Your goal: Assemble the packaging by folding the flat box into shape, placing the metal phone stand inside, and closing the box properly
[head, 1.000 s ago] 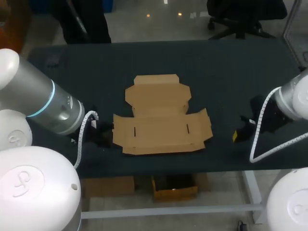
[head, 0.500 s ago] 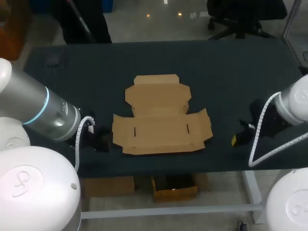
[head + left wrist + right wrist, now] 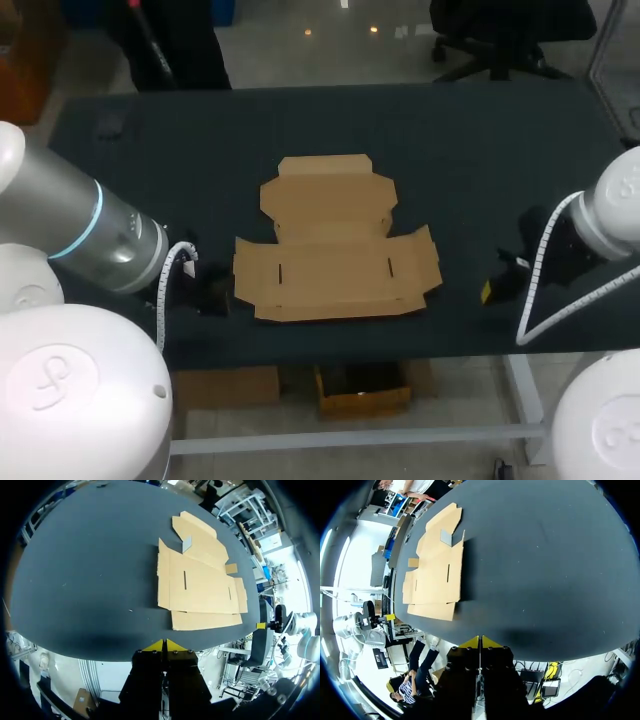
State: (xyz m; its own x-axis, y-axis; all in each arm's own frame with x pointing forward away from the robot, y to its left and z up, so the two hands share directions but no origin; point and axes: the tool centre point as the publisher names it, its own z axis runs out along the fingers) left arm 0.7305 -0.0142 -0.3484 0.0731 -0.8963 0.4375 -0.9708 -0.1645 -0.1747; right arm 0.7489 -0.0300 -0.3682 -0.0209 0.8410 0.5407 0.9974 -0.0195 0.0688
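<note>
Left arm has barely shifted over the last second, and so has the right arm. Nothing has moved in the last half second, and the box hasn't moved at all.

Box lies fully flat mid-table (image 3: 480,150), with all panels down apart from perhaps one small flap near its lid notch.

Left gripper (image 3: 164,645): yellow tips pressed together, holding nothing, off the box's left edge near its front corner and not touching it. Right gripper (image 3: 480,641): tips also together and empty, well off the box's right edge.

Progress, my read: essentially zero. No fold made, nothing loaded, nothing closed. Folding, inserting the stand and shutting the lid are all still to do.

Count: one box, two grippers. Phone stand: none I can confirm. Both wrist views show a small grey patch (image 3: 186,543) at the lid notch. Can't tell whether it's the stand or a shaded flap.
</note>
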